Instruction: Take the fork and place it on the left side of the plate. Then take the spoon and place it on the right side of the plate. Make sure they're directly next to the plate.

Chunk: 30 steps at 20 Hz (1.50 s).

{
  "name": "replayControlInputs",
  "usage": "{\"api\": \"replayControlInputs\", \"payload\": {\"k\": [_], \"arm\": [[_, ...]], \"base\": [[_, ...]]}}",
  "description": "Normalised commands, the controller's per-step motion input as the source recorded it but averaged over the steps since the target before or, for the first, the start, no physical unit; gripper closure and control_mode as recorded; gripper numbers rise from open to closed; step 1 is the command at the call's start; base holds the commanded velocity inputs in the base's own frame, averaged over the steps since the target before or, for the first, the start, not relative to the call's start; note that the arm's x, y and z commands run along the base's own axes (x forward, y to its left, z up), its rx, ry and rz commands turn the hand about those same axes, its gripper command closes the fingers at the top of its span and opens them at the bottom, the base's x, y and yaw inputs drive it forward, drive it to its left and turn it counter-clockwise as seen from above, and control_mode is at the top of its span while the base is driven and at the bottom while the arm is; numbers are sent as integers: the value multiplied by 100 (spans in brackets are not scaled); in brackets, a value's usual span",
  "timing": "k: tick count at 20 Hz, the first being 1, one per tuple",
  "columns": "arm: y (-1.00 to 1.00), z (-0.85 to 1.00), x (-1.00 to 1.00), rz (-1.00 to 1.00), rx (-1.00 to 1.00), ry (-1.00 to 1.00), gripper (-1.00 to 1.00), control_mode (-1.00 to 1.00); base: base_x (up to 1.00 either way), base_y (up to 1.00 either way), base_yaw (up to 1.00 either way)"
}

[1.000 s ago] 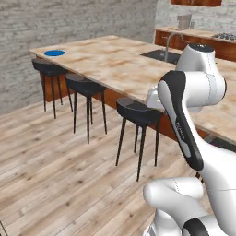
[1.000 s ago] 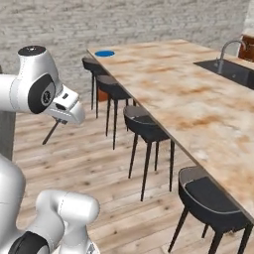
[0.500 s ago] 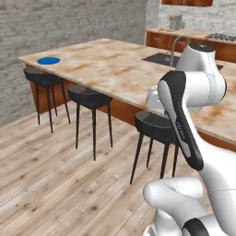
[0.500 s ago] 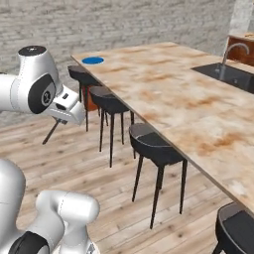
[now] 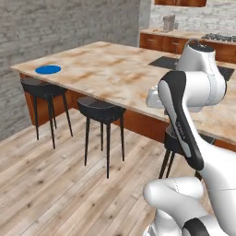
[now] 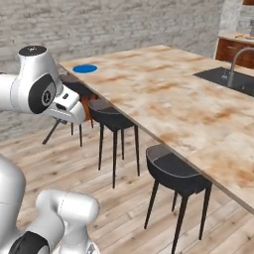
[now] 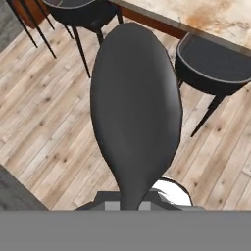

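**One spoon in the grip, plate far off**

One dark spoon (image 7: 135,112) rides in the gripper (image 6: 58,120), fingers closed on its handle, bowl filling the hand view toward 12 o'clock. It looks light, stiff and smooth, so likely slippery. The blue plate (image 6: 85,68) lies at the counter's (image 6: 163,99) far end.

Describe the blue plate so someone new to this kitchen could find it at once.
Start at the long marbled island counter lined with black stools. Follow it to its far end by the grey brick wall. The plate lies flat near that corner, a small round disc and the sole bright blue thing on the countertop.
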Motion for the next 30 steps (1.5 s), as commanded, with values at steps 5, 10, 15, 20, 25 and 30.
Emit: {"api": "replayControlInputs", "payload": {"k": [5, 10, 15, 20, 25, 30], "arm": [[0, 0, 0, 0, 0, 0, 100, 100], [0, 0, 0, 0, 0, 0, 100, 100], [0, 0, 0, 0, 0, 0, 100, 100], [0, 0, 0, 0, 0, 0, 100, 100], [0, 0, 0, 0, 0, 0, 100, 100], [0, 0, 0, 0, 0, 0, 100, 100]], "base": [[100, 100, -23], [100, 100, -21], [100, 100, -18], [100, 100, -17], [100, 100, -16], [100, 100, -17]]}}
